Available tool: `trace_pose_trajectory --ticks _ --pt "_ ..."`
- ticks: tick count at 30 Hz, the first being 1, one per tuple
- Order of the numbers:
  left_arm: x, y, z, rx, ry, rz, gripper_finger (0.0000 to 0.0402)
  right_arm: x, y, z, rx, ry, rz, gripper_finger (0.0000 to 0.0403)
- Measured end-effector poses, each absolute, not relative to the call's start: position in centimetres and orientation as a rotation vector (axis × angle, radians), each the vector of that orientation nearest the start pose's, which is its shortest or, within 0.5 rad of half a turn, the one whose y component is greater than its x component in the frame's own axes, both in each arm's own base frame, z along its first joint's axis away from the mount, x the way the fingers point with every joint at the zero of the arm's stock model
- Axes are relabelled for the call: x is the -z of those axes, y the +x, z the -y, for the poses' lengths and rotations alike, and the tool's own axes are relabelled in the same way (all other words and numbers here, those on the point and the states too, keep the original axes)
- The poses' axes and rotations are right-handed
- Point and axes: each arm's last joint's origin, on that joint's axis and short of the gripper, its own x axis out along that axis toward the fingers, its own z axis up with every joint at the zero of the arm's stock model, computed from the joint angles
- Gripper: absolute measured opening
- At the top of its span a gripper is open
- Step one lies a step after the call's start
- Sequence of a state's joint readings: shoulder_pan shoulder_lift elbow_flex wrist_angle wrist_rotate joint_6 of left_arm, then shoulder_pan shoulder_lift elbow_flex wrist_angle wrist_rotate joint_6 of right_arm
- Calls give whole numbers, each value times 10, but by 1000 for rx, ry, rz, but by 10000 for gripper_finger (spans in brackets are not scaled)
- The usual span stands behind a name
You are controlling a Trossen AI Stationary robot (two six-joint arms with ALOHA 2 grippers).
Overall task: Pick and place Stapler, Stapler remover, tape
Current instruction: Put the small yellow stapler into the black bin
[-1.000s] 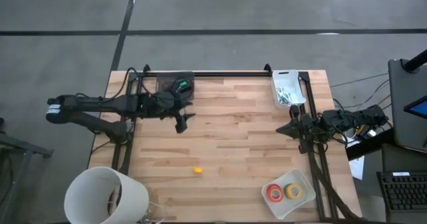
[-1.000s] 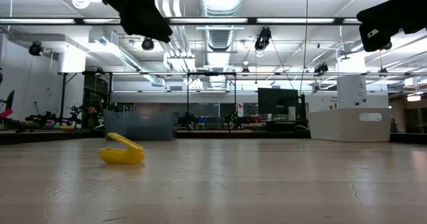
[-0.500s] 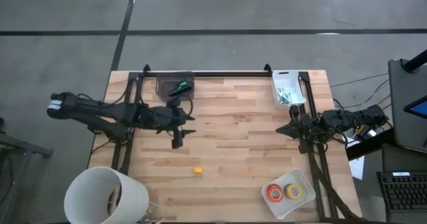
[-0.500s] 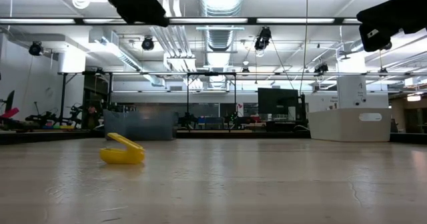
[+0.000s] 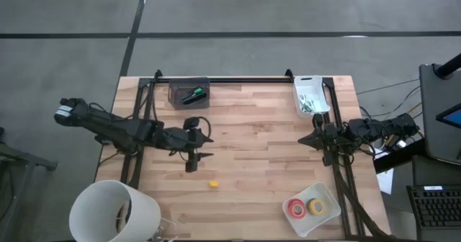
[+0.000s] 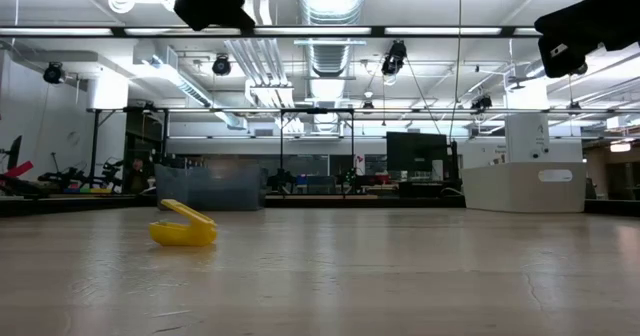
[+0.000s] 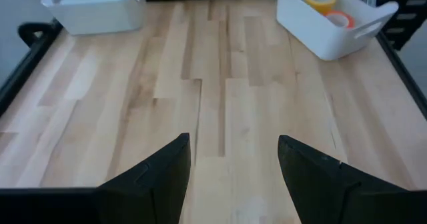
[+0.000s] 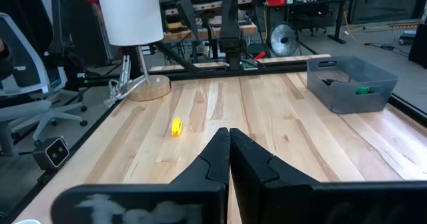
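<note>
Since second ago, we see left arm swing from grey bin [image 5: 189,93] toward bench [image 5: 252,148] middle. Left claw [image 5: 196,155] empty, fingers apart, above bare wood near yellow staple remover [image 5: 213,185]. Right claw [image 5: 308,140] together, parked at right edge. Tape [image 5: 307,207] rolls sit in white tray [image 5: 328,196], near-right corner.
</note>
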State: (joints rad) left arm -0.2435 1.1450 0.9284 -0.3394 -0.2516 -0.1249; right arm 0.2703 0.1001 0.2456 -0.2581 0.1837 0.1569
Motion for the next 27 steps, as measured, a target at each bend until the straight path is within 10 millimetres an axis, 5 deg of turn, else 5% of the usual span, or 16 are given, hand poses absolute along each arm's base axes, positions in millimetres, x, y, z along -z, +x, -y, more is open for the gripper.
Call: trace_pose_trajectory --ticks 27 --pt "-199 284 121 147 13 -877 227 -214 85 -18 -77 131 -116 8"
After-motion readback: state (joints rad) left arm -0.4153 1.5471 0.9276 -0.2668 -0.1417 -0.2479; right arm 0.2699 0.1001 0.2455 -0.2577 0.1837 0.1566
